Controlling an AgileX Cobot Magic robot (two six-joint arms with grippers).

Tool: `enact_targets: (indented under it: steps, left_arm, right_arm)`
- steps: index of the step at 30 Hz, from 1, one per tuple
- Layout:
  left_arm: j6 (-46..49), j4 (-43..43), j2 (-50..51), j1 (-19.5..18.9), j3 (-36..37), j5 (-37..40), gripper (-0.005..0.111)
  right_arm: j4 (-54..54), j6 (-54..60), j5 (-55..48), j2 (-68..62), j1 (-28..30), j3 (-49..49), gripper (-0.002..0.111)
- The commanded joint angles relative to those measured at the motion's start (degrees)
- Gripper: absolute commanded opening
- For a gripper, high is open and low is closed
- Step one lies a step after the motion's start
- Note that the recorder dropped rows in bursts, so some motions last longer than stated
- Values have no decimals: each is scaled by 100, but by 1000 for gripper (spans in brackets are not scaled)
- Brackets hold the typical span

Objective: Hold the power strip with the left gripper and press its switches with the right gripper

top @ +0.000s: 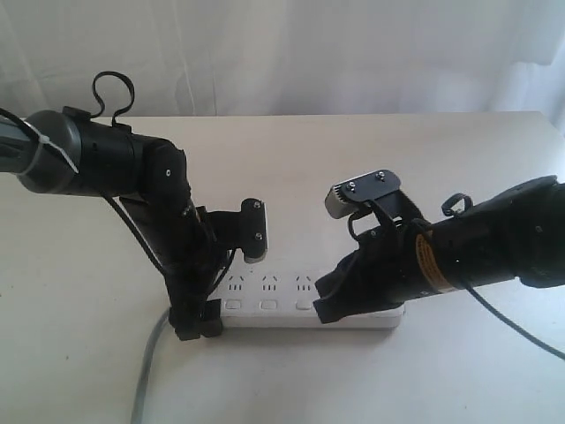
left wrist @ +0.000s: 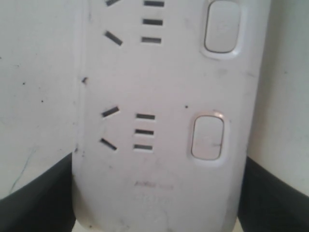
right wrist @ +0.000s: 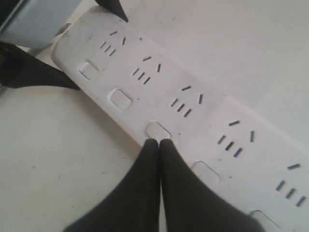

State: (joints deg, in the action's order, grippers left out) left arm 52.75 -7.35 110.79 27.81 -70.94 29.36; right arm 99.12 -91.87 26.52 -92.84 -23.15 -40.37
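Observation:
The white power strip (top: 282, 299) lies on the table with its grey cord (top: 146, 380) trailing off its left end. My left gripper (top: 225, 284) straddles that end. In the left wrist view its black jaws stand against both long sides of the power strip (left wrist: 159, 183), shut on it. My right gripper (right wrist: 158, 142) is shut, and its joined black tips hover near the third switch (right wrist: 159, 129) from the held end. Two more switches (right wrist: 120, 98) lie between it and the left jaws. The right gripper (top: 328, 309) covers the strip's right part.
The off-white table (top: 282, 159) runs back to a white curtain (top: 291, 53). Its far edge lies behind both arms, and bare tabletop lies in front of the strip.

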Motion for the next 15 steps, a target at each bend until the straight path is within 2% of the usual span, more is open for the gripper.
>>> enact_targets:
  steps: [1,15]
  left_arm:
    - [-50,-328,59,36,55,110,0]
    - [-290,-129,59,36,55,20,0]
  right_arm:
    - [-572,251,255,-172,-26,-21,0]
    - [-1216,665,429,-509,-26,-21,0]
